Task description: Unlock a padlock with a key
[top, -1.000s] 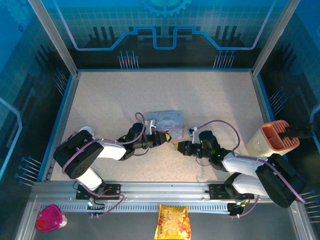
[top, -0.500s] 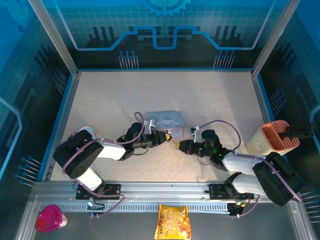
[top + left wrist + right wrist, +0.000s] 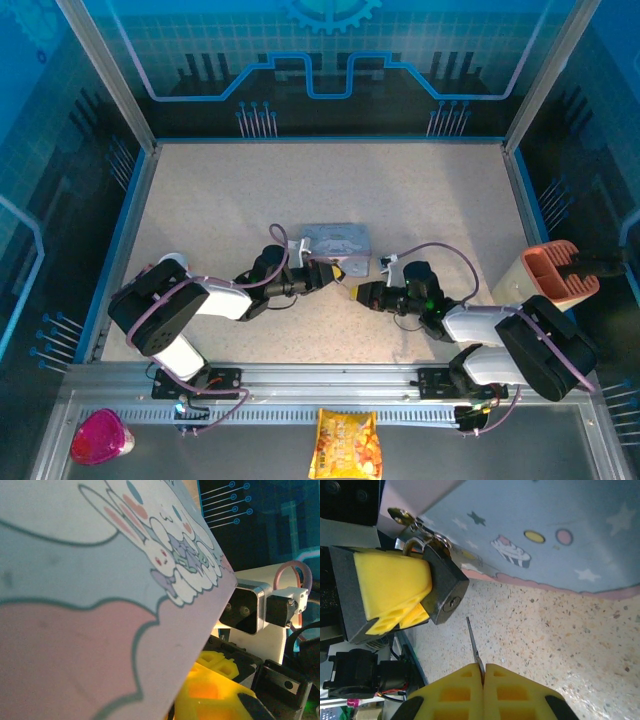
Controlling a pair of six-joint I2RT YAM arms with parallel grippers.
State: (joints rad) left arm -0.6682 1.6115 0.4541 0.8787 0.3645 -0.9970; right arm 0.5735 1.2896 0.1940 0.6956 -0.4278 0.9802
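In the right wrist view the small dark padlock (image 3: 445, 587) hangs just above the table, its silver shackle (image 3: 417, 545) hooked by the tin's edge. My left gripper (image 3: 338, 270) is shut on the padlock body, one yellow finger (image 3: 390, 587) pressed to its side. My right gripper (image 3: 483, 672) is shut on the thin silvery key (image 3: 474, 642). The key's tip points at the padlock's keyhole (image 3: 451, 602) and stops a short gap below and to the right of it, outside the lock. The left wrist view catches my yellow fingers (image 3: 215, 692) under the tin.
The grey cartoon-printed tin (image 3: 335, 240) lies right behind both grippers, touching the padlock's shackle end. An orange-topped beige holder (image 3: 545, 275) stands at the right wall. A snack bag (image 3: 345, 445) and a pink object (image 3: 100, 437) lie in front of the front rail.
My right arm has shifted slightly, keeping the key close to the padlock. The left arm and padlock have barely moved.
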